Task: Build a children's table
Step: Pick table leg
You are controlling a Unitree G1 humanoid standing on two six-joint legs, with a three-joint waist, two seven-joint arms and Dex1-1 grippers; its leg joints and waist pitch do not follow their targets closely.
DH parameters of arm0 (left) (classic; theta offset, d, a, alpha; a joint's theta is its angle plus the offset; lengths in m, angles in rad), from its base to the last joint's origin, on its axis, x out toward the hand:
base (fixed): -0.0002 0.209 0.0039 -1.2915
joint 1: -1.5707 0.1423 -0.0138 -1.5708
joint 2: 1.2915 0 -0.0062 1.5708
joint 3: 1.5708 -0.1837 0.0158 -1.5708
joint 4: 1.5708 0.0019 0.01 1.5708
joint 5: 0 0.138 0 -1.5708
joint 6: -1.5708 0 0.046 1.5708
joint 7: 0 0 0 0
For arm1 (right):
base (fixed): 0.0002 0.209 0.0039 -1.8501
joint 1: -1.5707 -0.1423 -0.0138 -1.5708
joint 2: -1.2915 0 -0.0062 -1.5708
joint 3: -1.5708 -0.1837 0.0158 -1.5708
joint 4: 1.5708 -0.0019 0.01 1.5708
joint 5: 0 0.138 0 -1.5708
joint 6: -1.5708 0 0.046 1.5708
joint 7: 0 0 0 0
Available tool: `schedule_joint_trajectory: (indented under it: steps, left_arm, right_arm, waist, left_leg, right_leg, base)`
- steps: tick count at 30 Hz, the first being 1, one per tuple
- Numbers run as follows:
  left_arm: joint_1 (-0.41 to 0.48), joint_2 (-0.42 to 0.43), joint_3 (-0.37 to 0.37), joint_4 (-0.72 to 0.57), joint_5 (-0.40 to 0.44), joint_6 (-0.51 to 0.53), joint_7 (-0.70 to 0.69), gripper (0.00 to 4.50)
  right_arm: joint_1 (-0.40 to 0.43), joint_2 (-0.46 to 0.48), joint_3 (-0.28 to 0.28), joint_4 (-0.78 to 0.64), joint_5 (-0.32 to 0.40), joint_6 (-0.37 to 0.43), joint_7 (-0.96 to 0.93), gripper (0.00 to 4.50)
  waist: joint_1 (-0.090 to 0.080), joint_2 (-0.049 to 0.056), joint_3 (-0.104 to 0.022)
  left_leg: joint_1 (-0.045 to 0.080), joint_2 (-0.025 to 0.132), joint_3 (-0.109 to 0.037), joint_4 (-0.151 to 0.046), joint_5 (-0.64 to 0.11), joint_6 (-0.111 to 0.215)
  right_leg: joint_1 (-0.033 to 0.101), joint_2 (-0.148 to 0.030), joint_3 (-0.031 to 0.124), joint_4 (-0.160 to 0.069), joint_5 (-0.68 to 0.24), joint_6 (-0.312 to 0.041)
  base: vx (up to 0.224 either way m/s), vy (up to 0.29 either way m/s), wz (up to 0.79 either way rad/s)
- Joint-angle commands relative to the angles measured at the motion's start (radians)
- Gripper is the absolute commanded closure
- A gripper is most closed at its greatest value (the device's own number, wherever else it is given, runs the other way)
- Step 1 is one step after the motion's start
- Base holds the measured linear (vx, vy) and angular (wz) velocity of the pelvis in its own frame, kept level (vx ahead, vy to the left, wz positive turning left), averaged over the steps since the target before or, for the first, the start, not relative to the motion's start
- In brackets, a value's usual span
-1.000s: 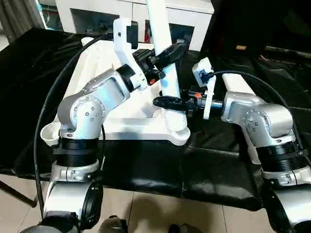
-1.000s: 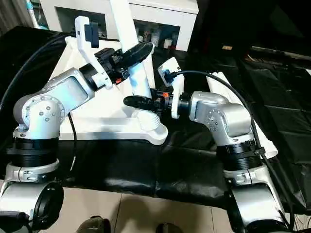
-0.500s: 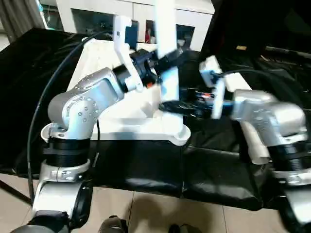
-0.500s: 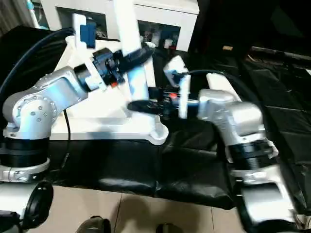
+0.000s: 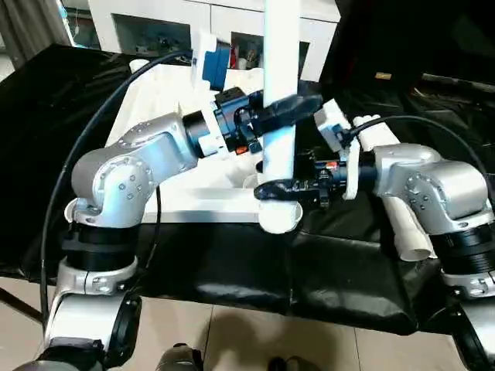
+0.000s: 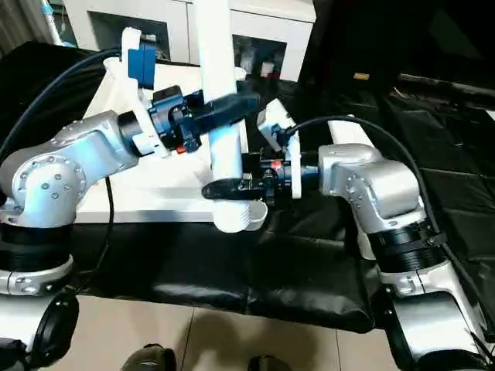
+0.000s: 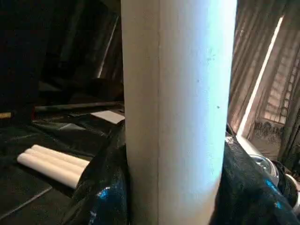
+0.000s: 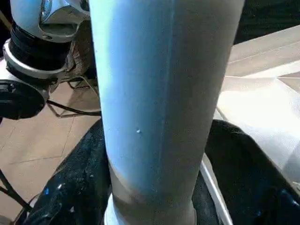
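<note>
At frame centre a white leg (image 5: 280,116) stands upright, its foot over the near corner socket (image 5: 280,215) of the upturned table top (image 5: 178,178). The left pincer (image 5: 282,108) is clenched on it mid-shaft; the right pincer (image 5: 282,188) grasps it lower down. If the leg tilts, it could jam or miss the socket. That corner sits near the black desk (image 5: 232,263) edge, with spare legs (image 5: 398,224) just right.

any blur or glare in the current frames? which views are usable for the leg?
Left eye view: sharp, both grippers and the leg crisp. Left wrist view: leg close up, bluish sheen down one side, spare legs behind readable. Right wrist view: leg soft at close range, table top bright, detail washed out.
</note>
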State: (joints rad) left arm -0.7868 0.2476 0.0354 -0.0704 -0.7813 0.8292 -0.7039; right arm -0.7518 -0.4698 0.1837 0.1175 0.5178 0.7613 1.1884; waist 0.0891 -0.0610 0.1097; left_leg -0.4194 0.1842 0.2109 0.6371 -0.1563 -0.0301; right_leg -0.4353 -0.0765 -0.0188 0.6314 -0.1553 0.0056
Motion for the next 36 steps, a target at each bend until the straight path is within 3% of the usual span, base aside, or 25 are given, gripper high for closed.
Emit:
schedule_joint_trajectory:
  steps: [1, 8, 9, 20, 26, 27, 28, 31, 33, 35, 36]
  left_arm:
    - [-0.004, -0.004, -0.023, -0.031, -0.016, 0.013, -0.024, 2.66]
    - [-0.002, 0.000, -0.026, -0.032, -0.018, 0.011, -0.034, 2.66]
    - [-0.002, 0.000, -0.027, -0.031, -0.018, 0.010, -0.035, 2.66]
    - [0.000, 0.004, -0.030, -0.030, -0.013, 0.002, -0.050, 2.66]
    - [0.000, 0.012, -0.031, -0.024, 0.002, -0.018, -0.056, 2.66]
    - [0.000, -0.008, -0.010, -0.004, -0.013, -0.015, -0.036, 2.10]
    - [0.000, -0.010, -0.007, -0.002, -0.011, -0.018, -0.033, 1.96]
    - [0.007, -0.024, 0.013, 0.009, -0.023, -0.026, -0.022, 1.89]
    - [0.016, -0.047, 0.041, 0.019, -0.049, -0.036, -0.013, 1.61]
    - [0.021, -0.086, 0.079, 0.041, -0.055, -0.097, 0.009, 1.53]
    - [0.024, -0.124, 0.119, 0.063, -0.073, -0.148, 0.023, 1.53]
  right_arm:
    - [-0.013, -0.004, -0.002, -0.004, 0.008, 0.004, 0.003, 1.44]
    - [-0.008, -0.006, -0.007, -0.011, 0.019, 0.020, 0.024, 1.44]
    - [-0.007, -0.006, -0.007, -0.012, 0.022, 0.023, 0.026, 1.72]
    - [0.002, -0.003, -0.012, -0.020, 0.036, 0.035, 0.038, 2.54]
    - [0.003, -0.006, -0.011, -0.021, 0.043, 0.036, 0.036, 2.63]
    - [0.005, -0.004, -0.014, -0.025, 0.045, 0.036, 0.033, 2.64]
    - [0.005, -0.004, -0.015, -0.025, 0.046, 0.036, 0.032, 2.64]
    - [0.008, 0.000, -0.021, -0.027, 0.048, 0.035, 0.025, 2.64]
    - [0.012, 0.010, -0.036, -0.030, 0.055, 0.035, 0.009, 2.64]
    - [0.017, 0.025, -0.059, -0.032, 0.065, 0.037, -0.016, 2.64]
    - [0.021, 0.037, -0.078, -0.033, 0.075, 0.039, -0.036, 2.64]
  waist:
    - [-0.001, -0.005, -0.096]
    - [-0.001, -0.004, -0.096]
    - [-0.001, -0.005, -0.095]
    - [0.000, -0.004, -0.096]
    - [0.000, -0.005, -0.097]
    - [0.000, -0.003, -0.097]
    - [0.000, -0.004, -0.097]
    - [0.001, -0.005, -0.100]
    - [0.002, -0.003, -0.104]
    - [0.002, -0.005, -0.103]
    - [0.005, -0.006, -0.109]
  left_leg:
    - [0.041, 0.038, -0.025, -0.079, -0.201, -0.025]
    - [0.041, 0.038, -0.025, -0.078, -0.190, -0.019]
    - [0.041, 0.037, -0.025, -0.078, -0.199, -0.020]
    - [0.042, 0.038, -0.025, -0.078, -0.199, -0.025]
    - [0.041, 0.038, -0.025, -0.078, -0.194, -0.024]
    - [0.041, 0.038, -0.025, -0.078, -0.196, -0.025]
    - [0.041, 0.038, -0.024, -0.078, -0.197, -0.026]
    - [0.041, 0.039, -0.025, -0.078, -0.193, -0.027]
    - [0.040, 0.037, -0.025, -0.076, -0.187, -0.025]
    - [0.038, 0.037, -0.024, -0.075, -0.186, -0.022]
    - [0.038, 0.037, -0.025, -0.074, -0.183, -0.020]
  right_leg:
    - [0.047, -0.051, 0.025, -0.070, -0.296, -0.173]
    - [0.048, -0.051, 0.025, -0.067, -0.269, -0.182]
    - [0.048, -0.051, 0.026, -0.070, -0.284, -0.180]
    - [0.048, -0.051, 0.025, -0.069, -0.282, -0.179]
    - [0.048, -0.052, 0.025, -0.068, -0.282, -0.179]
    - [0.048, -0.051, 0.025, -0.069, -0.282, -0.181]
    - [0.048, -0.051, 0.025, -0.069, -0.282, -0.181]
    - [0.050, -0.052, 0.025, -0.068, -0.275, -0.185]
    - [0.052, -0.053, 0.024, -0.066, -0.263, -0.190]
    - [0.052, -0.053, 0.025, -0.069, -0.255, -0.196]
    - [0.056, -0.053, 0.023, -0.068, -0.244, -0.197]
  base:
    - [0.000, 0.000, 0.00]
    - [0.000, 0.000, 0.00]
    - [0.000, 0.000, 0.00]
    - [0.000, 0.000, 0.00]
    - [0.000, 0.000, 0.00]
    - [0.000, 0.000, 0.00]
    - [0.000, 0.000, 0.00]
    - [0.000, 0.000, 0.00]
    - [0.000, 0.000, 0.00]
    - [0.000, 0.000, 0.00]
    - [0.000, 0.000, 0.00]
